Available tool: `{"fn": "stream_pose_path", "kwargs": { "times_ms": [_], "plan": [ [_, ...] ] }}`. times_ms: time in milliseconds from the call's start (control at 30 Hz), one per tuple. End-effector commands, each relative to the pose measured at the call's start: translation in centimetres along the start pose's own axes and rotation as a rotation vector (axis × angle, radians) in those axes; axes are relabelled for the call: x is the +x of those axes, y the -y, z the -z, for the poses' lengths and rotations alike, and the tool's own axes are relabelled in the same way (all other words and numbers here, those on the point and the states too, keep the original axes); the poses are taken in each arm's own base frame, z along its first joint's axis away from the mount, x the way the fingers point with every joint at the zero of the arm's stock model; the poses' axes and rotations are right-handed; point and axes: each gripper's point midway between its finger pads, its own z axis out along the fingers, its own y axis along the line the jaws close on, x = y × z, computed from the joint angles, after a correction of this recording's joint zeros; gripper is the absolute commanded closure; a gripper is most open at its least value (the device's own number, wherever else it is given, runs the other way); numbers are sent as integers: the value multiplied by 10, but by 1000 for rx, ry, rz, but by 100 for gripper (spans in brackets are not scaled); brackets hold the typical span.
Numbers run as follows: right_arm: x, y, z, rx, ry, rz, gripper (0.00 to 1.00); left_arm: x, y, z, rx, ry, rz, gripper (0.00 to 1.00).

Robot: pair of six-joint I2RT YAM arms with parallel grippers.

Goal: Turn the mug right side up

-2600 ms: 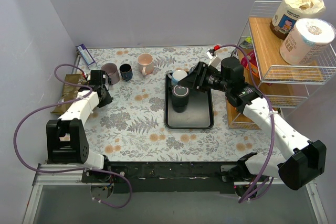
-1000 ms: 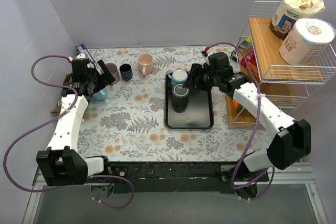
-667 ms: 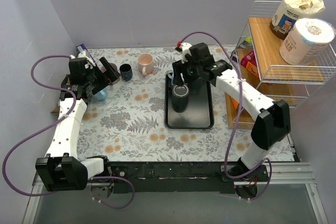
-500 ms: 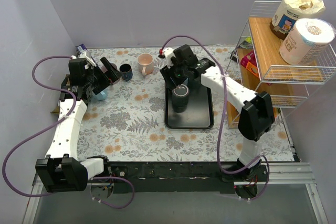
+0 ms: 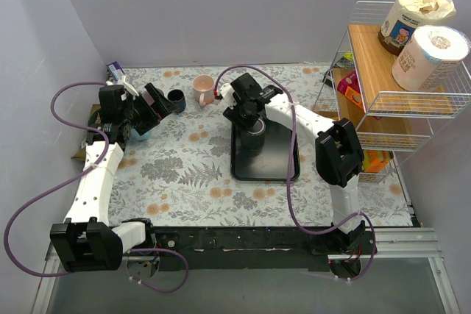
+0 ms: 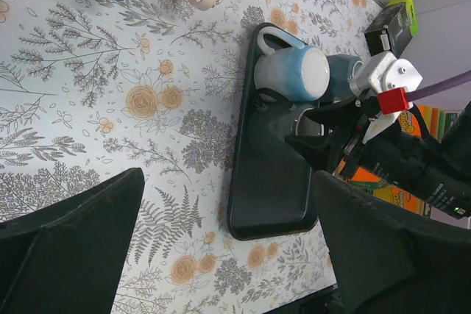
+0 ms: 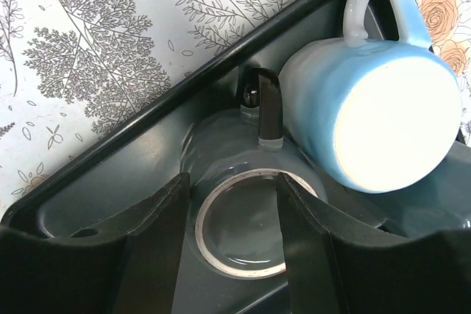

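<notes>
A dark grey mug [image 7: 246, 229] stands upside down on the black tray [image 7: 110, 182], its base ring up and its handle toward a light blue mug [image 7: 375, 108] that also rests bottom up beside it. My right gripper [image 7: 232, 233] is lowered over the dark mug [image 5: 255, 131], both fingers above its upturned base, open and close against it. In the left wrist view the dark mug [image 6: 283, 119] is partly hidden by the right arm. My left gripper [image 6: 228, 182] hangs wide open and holds nothing, high over the back left of the table [image 5: 151, 101].
A pink mug [image 5: 204, 89] and a navy mug [image 5: 176, 99] stand upright on the floral cloth behind the tray [image 5: 268, 167]. A wire rack [image 5: 397, 86] with paper rolls and packets fills the right side. A light blue object [image 5: 140, 134] lies by the left arm.
My right arm has swung left across the tray and come down over the dark mug, its jaws still half open. The left arm has risen and opened its gripper.
</notes>
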Motion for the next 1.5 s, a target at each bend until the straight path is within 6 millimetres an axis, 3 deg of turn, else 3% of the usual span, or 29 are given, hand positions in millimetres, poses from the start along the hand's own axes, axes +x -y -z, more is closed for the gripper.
{"fn": "stream_pose_path", "kwargs": {
  "times_ms": [0,200,433,567,900,1200,1467],
  "plan": [
    [-9,19,-9,87,-8,54,44,-3,14,7,46,16,-40,2],
    [-8,16,-19,82,-22,76,44,-1,12,4,42,3,-41,2],
    [-30,19,0,101,51,75,44,0,11,2,39,-1,-47,2],
    [-32,21,-4,104,52,85,43,1,10,1,39,-4,-46,2],
    [0,12,-31,44,-62,75,44,7,3,0,21,-13,-42,2],
    [12,7,-24,15,-96,74,45,19,7,0,36,-37,-57,2],
    [41,1,-17,-7,-161,134,50,23,3,0,29,-41,-60,2]
  ]
}}
